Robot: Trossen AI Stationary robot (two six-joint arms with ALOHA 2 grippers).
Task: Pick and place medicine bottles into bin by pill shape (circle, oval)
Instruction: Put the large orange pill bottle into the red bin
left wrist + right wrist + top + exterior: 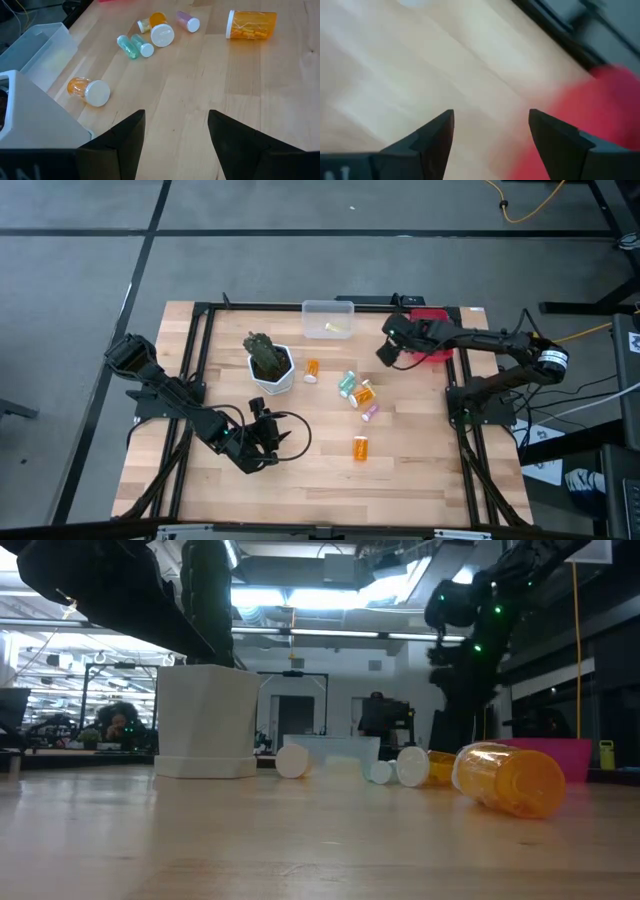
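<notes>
Several small pill bottles lie on their sides mid-table: an orange one (312, 370) by the white pot, a teal pair (347, 383), an orange one (363, 393), a pink one (370, 412) and a larger orange one (360, 447) nearer the front edge. The left wrist view shows them too: the larger orange bottle (251, 25) and the teal pair (134, 46). My left gripper (270, 428) (176, 115) is open and empty, raised over the table, left of the bottles. My right gripper (388, 348) (491, 115) is open and empty, raised at the red bin's left edge.
A white hexagonal pot (270, 370) with a dark plant stands left of the bottles. A clear bin (328, 318) sits at the far edge, and a red bin (435, 350) at the far right lies partly under my right arm. Bare wood lies along the near edge.
</notes>
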